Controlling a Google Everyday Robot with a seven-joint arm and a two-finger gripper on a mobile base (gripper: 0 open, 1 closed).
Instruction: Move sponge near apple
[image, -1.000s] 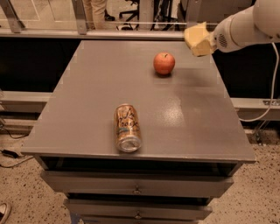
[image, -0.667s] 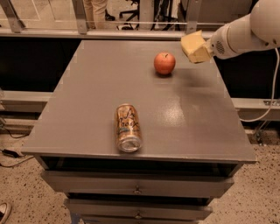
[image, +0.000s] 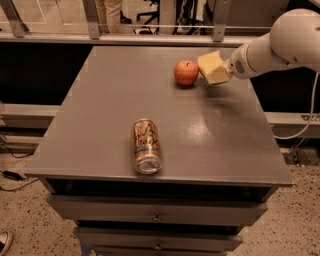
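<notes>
Gripper (image: 219, 73): far right of table (image: 100, 125), on end of white arm (image: 280, 42) reaching in from right edge. Clamped on sponge (image: 211, 65). Fingers not separable from pale block, so exact opening unreadable. Held clear of surface w/ faint shadow beneath, hence judged gripped, not resting.

Sponge: just right of apple (image: 186, 73), approx same depth, tilted, one corner up & toward far side. Looks nearly touching apple's right flank; can't tell if any gap.

Apple: upright on far half of table, right of centre, stem dimple on top.

Can (image: 146, 146): on its side near front edge, long axis near-to-far, well apart from both. No factor.

Key relation: apple directly left of gripper, sponge between them. No more leftward travel needed, prob.

Judged step: final placing. Sideways approach about done. Left to do: lower to surface, let go, back off to right.

Needs for next move: straight down, no drift left.

Risks: nudging apple w/ sponge edge and rolling it off toward far-left; dropping from height, soft block bouncing or tipping away; dragging sponge back on retreat if release incomplete.
</notes>
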